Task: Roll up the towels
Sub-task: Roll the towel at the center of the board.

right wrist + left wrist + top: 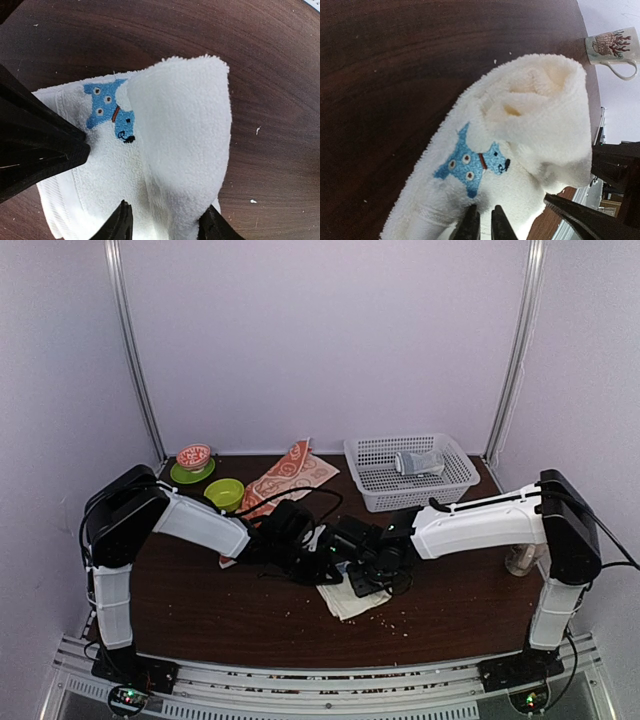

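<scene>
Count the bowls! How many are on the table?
2. A red patterned bowl sits on a green plate at the back left; a lime-green bowl stands just nearer, beside the orange towel. More could be hidden.

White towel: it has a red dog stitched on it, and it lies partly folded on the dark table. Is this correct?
Not quite. The dog on the white towel is blue; only its small collar is red. The left wrist view shows this plainly. The rest holds: the towel lies partly folded on the dark table.
</scene>
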Available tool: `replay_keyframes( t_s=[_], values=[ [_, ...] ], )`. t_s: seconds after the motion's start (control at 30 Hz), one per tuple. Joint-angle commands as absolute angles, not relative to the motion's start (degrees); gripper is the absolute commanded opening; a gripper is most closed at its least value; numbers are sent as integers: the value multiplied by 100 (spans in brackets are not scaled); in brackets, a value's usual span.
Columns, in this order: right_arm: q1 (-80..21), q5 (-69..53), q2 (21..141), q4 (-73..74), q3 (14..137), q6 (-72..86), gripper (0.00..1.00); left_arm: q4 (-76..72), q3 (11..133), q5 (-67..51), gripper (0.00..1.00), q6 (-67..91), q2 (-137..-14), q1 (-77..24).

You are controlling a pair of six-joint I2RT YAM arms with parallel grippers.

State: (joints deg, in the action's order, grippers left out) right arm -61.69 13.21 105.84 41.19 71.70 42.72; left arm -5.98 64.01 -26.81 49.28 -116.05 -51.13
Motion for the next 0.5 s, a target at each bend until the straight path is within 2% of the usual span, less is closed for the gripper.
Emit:
replay_keyframes(
  t_s=[0.0,0.47],
  values=[
    [-6209,1159,10334,3762,7045,4202,46,-779,6331,-2735,10,4944,-11665,-5077],
    [-6260,807,10137,3288,6907,4097,46,-771,6325,-2721,4,4957,-11686,-5077]
  ],
)
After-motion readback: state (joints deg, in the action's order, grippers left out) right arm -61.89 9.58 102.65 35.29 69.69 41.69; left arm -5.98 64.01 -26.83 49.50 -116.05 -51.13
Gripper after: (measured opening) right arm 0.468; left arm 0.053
